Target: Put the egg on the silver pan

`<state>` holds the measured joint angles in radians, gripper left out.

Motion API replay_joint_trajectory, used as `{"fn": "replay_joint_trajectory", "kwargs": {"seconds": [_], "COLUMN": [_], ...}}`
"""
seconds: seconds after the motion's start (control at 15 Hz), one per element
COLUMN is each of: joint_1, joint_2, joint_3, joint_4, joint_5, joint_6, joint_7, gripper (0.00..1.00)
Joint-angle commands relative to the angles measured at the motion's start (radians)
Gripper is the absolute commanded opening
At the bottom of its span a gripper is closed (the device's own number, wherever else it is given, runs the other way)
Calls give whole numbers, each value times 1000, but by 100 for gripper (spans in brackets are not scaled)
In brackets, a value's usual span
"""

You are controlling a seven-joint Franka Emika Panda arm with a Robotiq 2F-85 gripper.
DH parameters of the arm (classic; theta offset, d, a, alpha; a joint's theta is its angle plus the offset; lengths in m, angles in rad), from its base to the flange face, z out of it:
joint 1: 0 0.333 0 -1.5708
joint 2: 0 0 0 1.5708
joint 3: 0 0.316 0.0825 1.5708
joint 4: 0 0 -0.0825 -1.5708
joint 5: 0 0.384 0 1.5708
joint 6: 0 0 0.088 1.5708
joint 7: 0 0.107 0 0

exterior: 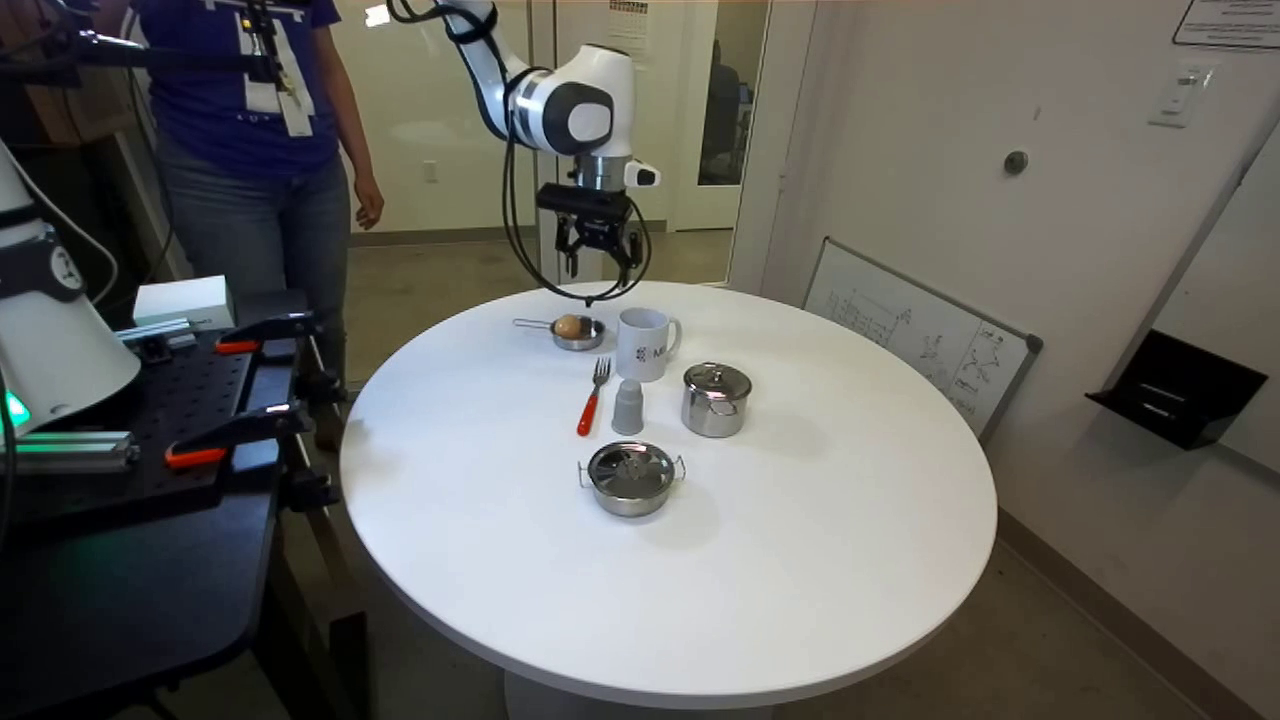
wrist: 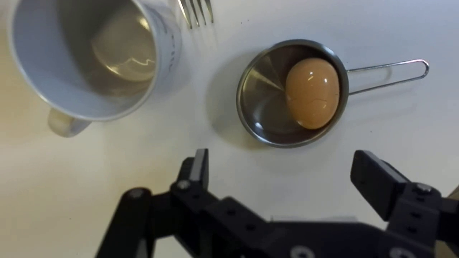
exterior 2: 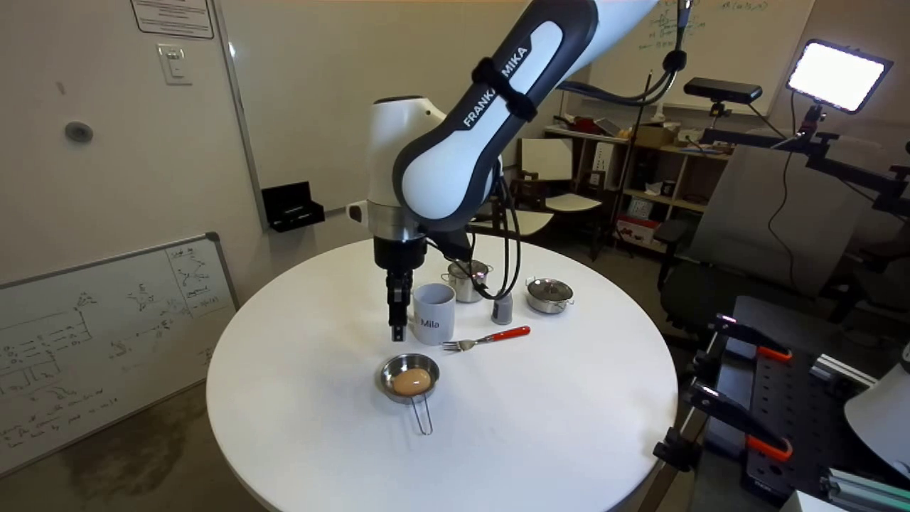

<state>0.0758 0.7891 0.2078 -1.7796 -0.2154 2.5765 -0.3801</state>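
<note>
The orange-tan egg lies inside the silver pan, a shallow round dish with a thin wire handle. In an exterior view the egg sits toward the handle side of the pan. In the wrist view the egg rests against the pan's handle-side wall, and bare dark metal of the pan shows beside it. My gripper is open, with nothing between its fingers. The gripper hangs above the table near the pan, apart from it and the egg; it also shows edge-on in an exterior view.
A white mug stands beside the pan and close to the gripper. A red-handled fork, a grey shaker, a tall lidded pot and a low lidded pot stand or lie further along the round table.
</note>
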Motion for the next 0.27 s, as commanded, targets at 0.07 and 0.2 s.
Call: {"fn": "replay_joint_trajectory", "kwargs": {"seconds": [0.07, 0.2], "joint_1": [-14, -28], "joint_2": [-31, -57], "joint_3": [19, 34], "joint_4": [-32, -57], "joint_5": [44, 66], "joint_6": [13, 13], "joint_7": [-14, -18], "gripper": [100, 100]}}
